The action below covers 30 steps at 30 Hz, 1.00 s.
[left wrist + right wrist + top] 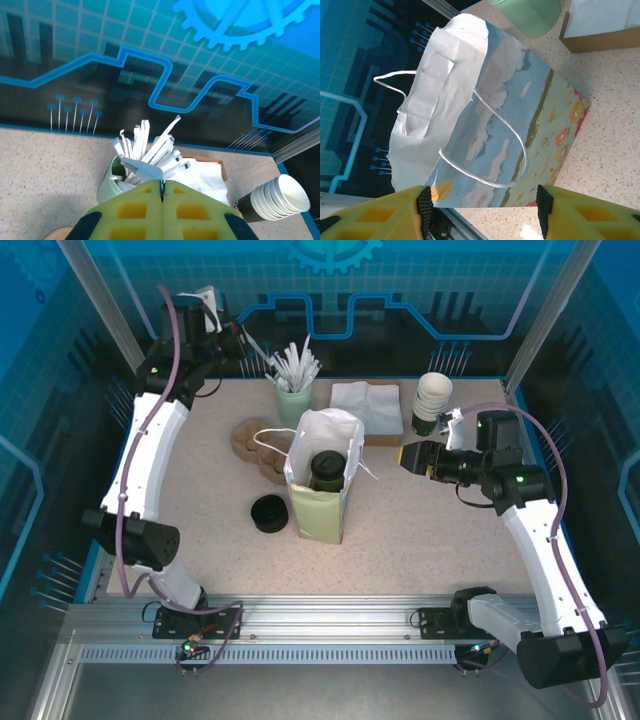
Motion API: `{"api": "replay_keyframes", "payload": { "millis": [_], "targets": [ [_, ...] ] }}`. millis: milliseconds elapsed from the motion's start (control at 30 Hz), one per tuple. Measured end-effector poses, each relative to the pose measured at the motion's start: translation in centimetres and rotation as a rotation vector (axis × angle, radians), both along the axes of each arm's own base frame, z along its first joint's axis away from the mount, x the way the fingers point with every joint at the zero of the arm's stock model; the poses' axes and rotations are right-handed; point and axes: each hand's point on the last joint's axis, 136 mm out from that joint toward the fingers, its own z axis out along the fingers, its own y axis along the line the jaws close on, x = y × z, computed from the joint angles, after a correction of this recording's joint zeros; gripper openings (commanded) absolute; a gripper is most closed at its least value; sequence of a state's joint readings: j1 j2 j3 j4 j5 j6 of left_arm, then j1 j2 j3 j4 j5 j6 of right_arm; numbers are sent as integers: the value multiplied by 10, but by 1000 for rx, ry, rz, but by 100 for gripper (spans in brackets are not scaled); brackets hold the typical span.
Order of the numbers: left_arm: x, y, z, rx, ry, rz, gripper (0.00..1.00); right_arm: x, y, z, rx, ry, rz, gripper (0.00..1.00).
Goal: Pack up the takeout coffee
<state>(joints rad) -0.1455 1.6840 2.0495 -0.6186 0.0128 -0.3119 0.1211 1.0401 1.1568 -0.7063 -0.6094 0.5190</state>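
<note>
takeout coffee upright inside paper bag. left gripper closed, holding a stirrer, near stirrer cup. right gripper open, facing bag.

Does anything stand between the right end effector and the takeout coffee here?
Yes. The takeout coffee sits inside the paper bag, so the bag's side wall stands between it and the right end effector, which is open beside the bag. The bag's open top leaves the cup exposed from above.

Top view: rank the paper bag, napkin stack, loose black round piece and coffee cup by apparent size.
1. paper bag
2. napkin stack
3. black round piece and coffee cup look alike; the cup sits partly hidden in the bag, so unranked.
</note>
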Motion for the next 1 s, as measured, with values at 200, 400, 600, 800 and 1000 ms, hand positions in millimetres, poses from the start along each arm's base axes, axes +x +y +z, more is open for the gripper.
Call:
{"api": "replay_keyframes", "payload": {
  "millis": [200,400,600,800,1000],
  "targets": [
    [-42,-12,55,12,-115,-56,0,1,0,2,1,-9,0,60],
    [-94,-32,93,18,-197,-161,0,2,0,3,0,-19,3,60],
    [-152,-51,112,9,-229,-296,0,1,-1,5,-6,-33,3,60],
    [-206,-60,116,-6,-223,-428,0,2,-5,6,-10,-44,-5,60],
    [-240,-67,98,-10,-157,-537,0,1,-11,8,-16,-54,-20,60]
  ]
}}
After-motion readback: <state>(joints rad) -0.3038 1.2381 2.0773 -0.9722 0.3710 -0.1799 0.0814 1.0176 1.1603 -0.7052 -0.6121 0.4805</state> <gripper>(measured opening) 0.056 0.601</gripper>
